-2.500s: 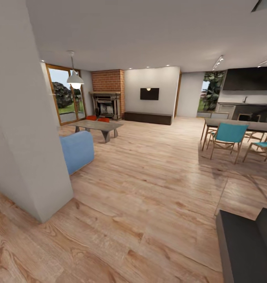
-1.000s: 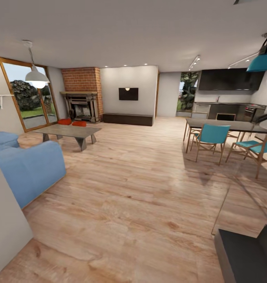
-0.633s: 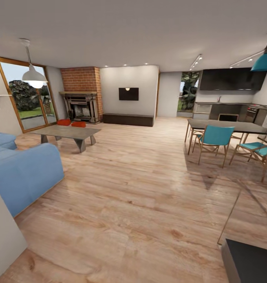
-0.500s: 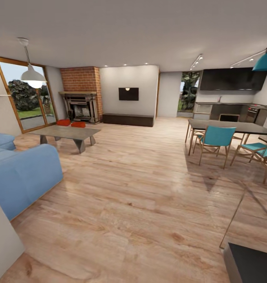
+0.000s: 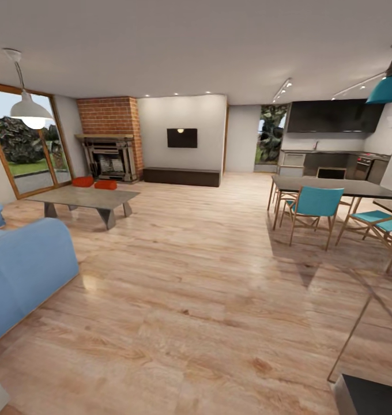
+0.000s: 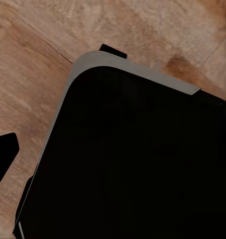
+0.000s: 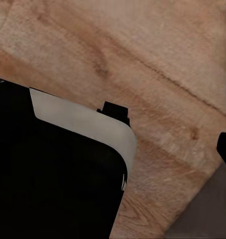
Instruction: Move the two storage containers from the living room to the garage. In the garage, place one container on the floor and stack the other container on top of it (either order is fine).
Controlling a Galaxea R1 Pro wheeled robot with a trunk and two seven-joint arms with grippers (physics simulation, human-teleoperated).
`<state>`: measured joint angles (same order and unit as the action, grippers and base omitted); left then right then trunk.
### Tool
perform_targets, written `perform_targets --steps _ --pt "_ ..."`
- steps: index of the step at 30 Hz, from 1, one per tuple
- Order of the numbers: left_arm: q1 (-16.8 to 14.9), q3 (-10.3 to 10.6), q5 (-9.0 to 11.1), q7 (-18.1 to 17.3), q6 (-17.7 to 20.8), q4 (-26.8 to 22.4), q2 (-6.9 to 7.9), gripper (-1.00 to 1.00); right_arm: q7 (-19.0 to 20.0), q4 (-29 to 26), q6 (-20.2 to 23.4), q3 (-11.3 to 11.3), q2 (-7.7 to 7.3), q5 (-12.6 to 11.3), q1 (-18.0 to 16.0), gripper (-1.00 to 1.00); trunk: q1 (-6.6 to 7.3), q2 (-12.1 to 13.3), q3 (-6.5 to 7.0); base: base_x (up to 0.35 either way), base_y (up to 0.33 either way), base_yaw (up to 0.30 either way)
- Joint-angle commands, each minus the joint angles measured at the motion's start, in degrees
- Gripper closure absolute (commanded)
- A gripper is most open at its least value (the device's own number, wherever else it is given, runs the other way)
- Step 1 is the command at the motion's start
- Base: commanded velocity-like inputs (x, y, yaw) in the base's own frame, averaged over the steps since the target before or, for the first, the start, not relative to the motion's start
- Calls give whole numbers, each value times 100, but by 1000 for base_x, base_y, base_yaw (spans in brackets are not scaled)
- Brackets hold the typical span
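Two storage containers (image 5: 94, 183), orange-red, side by side on the plank floor (image 5: 207, 276) of the living room, directly in front of the fireplace (image 5: 108, 158). Positioned far across the room in the head view, beyond the low coffee table (image 5: 83, 200), which stands between viewpoint and containers. Brick chimney (image 5: 106, 115) directly above the fireplace; wood-framed glass door (image 5: 23, 153) on the adjoining wall. Blue sofa (image 5: 20, 274) near at the left edge of the head view, with a white pendant lamp (image 5: 27, 109) hanging above that side. Dark low cabinet (image 5: 181, 176) along the far wall, wall screen (image 5: 181, 138) above it. Dining table (image 5: 340, 189) with teal chairs (image 5: 314, 204) on the right side, well apart from the containers; dark kitchen units (image 5: 328, 138) behind. Wide open stretch of planks between sofa and dining table, unobstructed up to the coffee table. Dark panel corner (image 5: 372, 395) at the bottom right of the head view.

Wrist views: black rounded body with a pale grey edge (image 6: 138, 74) over wood planks on the left side; similar black body with a grey edge (image 7: 88, 124) on the right side. End effector state on both arms: cannot tell, fingers not clearly identifiable.
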<state>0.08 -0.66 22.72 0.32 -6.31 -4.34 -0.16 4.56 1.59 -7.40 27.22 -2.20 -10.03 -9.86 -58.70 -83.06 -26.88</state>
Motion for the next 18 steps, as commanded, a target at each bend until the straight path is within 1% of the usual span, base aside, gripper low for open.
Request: perform_targets --steps 1,18 --pt "1 -4 20 3 -10 -6 -1 -100 30 17 -34 39 1 -58 -7 -100 -3 -2 -5 325 0 -24" --pt "1 -4 20 3 -16 -6 -1 -100 20 17 -25 46 -8 -43 -7 -100 -3 -2 -5 325 0 -3"
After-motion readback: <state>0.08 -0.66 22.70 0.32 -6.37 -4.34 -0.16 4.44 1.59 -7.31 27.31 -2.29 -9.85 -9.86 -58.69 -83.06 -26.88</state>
